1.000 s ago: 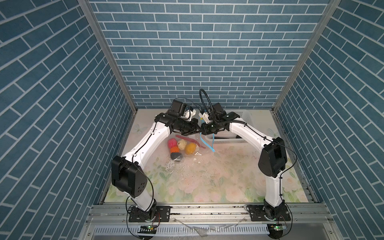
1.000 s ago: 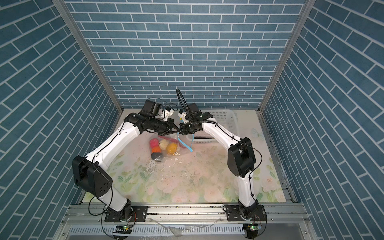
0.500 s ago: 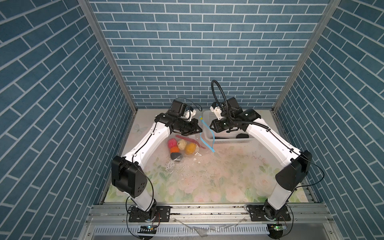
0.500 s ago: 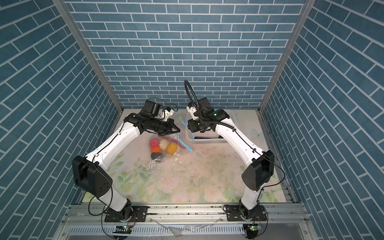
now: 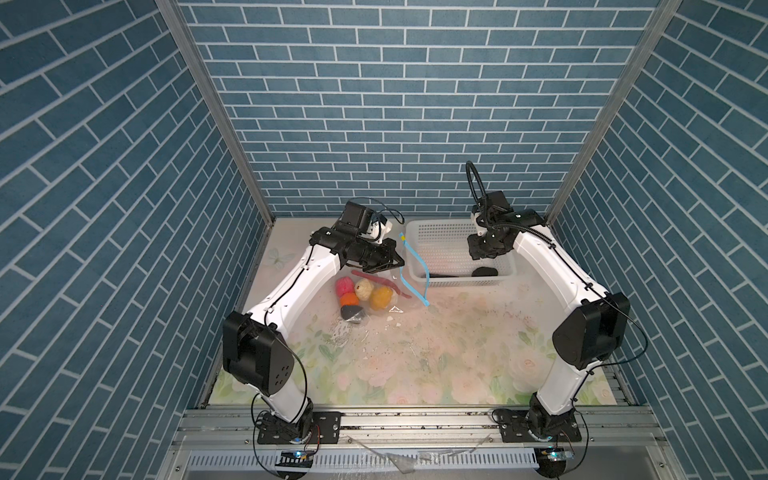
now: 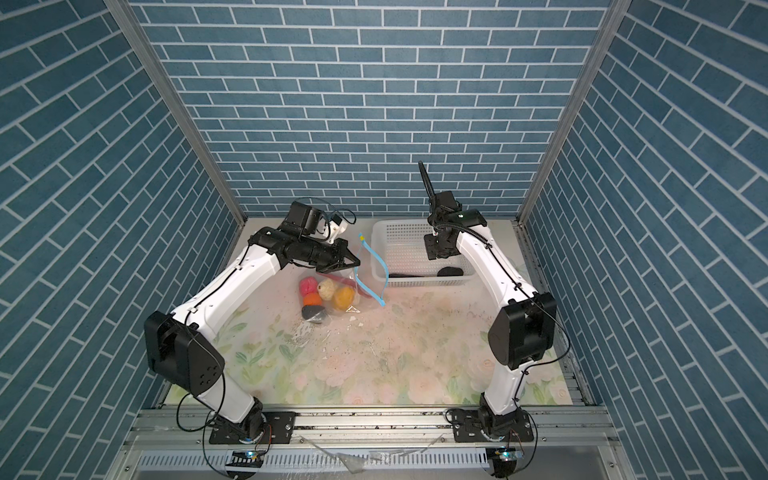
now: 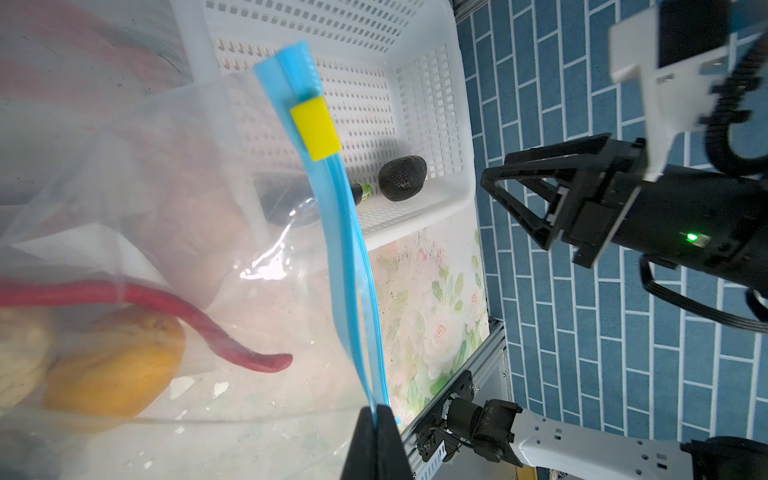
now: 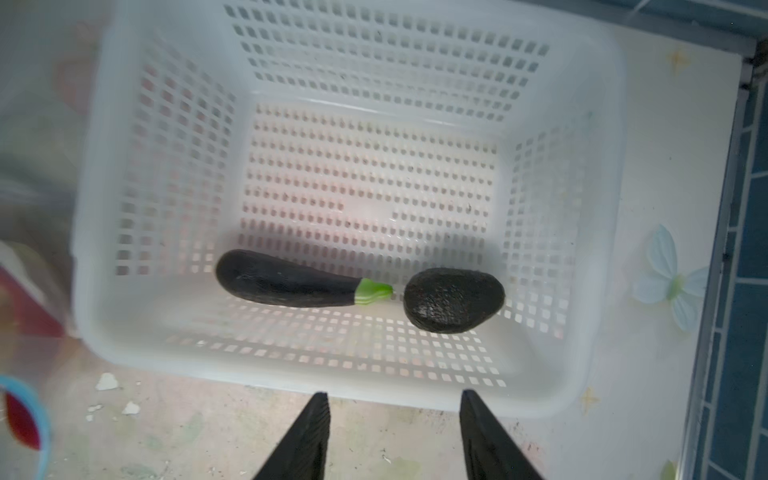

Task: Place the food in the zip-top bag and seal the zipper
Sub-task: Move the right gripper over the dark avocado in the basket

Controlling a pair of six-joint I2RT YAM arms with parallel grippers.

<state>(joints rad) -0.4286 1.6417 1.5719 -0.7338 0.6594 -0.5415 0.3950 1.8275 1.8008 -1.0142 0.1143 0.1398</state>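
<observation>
Left fingers: pressed together, pinching the zipper (image 7: pixel 345 232) between the tips of the left gripper (image 7: pixel 377 417), partway along one strip from the yellow tab (image 7: pixel 316 129).
Right fingers: spread apart, holding and touching nothing; the right gripper (image 8: pixel 395 394) hangs over the near rim of the white basket (image 8: pixel 365 70).
Zipper: light blue, lifted off the table; its two strips part in the middle, so the mouth is not sealed.
Zip-top bag (image 5: pixel 392 299): clear and crinkly, hanging from the pinched strip and resting on the floral table (image 5: pixel 436 353), just beside the basket.
Food in the bag: pink bumpy ball (image 5: pixel 344 286), cream lump (image 5: pixel 363 289), orange ball (image 5: pixel 349 299), yellow-orange fruit (image 5: pixel 380 299), black lump (image 5: pixel 351 311) and red chilli (image 7: pixel 249 357), bunched together.
Food in the basket: dark aubergine (image 8: pixel 286 280) with a green stem, lying flat, and a second black lump (image 8: pixel 454 300) just beside the stem end.
Arms: in both top views, each works on its own side.
</observation>
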